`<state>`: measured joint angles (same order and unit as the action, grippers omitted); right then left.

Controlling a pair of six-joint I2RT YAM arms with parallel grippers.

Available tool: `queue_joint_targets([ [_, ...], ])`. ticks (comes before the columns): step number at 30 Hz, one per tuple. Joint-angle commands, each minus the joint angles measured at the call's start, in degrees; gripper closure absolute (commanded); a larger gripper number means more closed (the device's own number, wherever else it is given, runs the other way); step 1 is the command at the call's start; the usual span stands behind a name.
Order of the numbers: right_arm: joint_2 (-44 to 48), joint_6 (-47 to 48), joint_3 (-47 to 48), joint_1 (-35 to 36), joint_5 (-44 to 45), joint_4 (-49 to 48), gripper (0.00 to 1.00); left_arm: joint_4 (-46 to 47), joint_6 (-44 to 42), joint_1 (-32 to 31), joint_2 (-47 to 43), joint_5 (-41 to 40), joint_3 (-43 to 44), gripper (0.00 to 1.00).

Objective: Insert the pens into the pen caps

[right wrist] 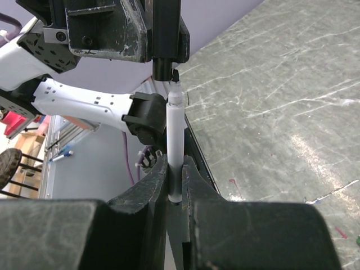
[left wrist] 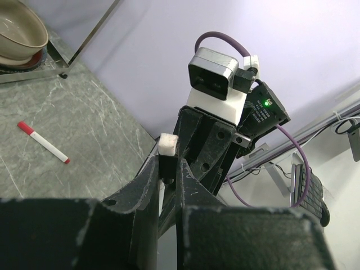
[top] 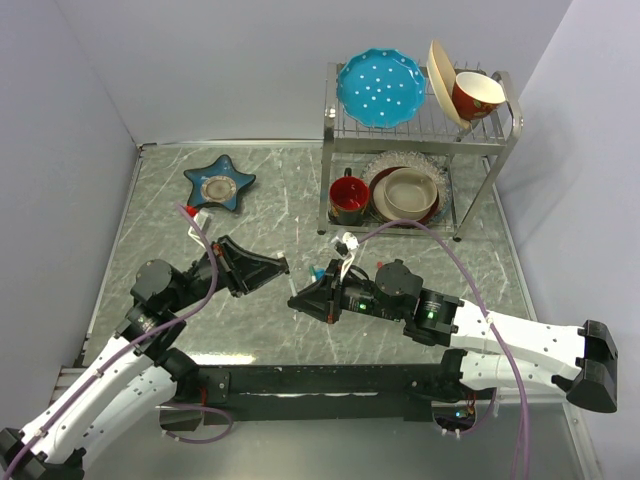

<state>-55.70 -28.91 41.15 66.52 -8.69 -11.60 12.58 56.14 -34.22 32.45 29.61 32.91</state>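
The right fingers (right wrist: 147,188) pinched a white pen (right wrist: 174,140) by its rear end, holding it in the air above the bench (right wrist: 292,112). Its dark tip sat right at the mouth of a black cap (right wrist: 164,64), which the left fingers (left wrist: 143,191) clamped directly opposite; whether the tip had entered could not be told. A red-tipped pen (left wrist: 43,142) lay flat on the bench, well apart

Grey marble table (top: 290,185), lilac walls (top: 220,70), metal rack (top: 327,180)
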Motion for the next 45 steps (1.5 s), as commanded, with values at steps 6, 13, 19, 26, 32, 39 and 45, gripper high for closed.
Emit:
queue_joint_targets([
  [6,-0.1,-0.2,1.7,0.5,-0.5,-3.1,1.0,1.7,-2.3,-0.1,0.2,-1.3,3.0,0.99],
  [13,-0.1,-0.3,1.8,0.6,-0.6,-2.9,1.0,2.8,-2.2,-0.1,0.4,-1.3,2.6,0.99],
  [19,0.0,-0.3,1.8,0.6,-0.5,-2.9,1.0,1.4,-2.9,-0.1,0.0,-1.3,2.9,0.99],
  [26,0.2,-0.5,1.9,0.5,-0.6,-3.2,1.0,0.8,-3.0,-0.1,-0.5,-1.0,1.3,0.99],
  [32,-0.2,-0.5,2.2,0.6,-0.4,-3.0,1.0,2.6,-2.3,-0.1,-0.4,0.2,0.3,0.99],
  [39,-0.4,-0.4,2.8,0.5,-0.1,-2.9,1.0,0.7,-3.7,-0.1,-1.5,-0.2,-0.4,0.99],
  [45,-0.8,-0.6,3.3,0.6,0.1,-2.8,1.0,1.7,-2.9,-0.1,-1.6,1.1,-1.1,0.99],
])
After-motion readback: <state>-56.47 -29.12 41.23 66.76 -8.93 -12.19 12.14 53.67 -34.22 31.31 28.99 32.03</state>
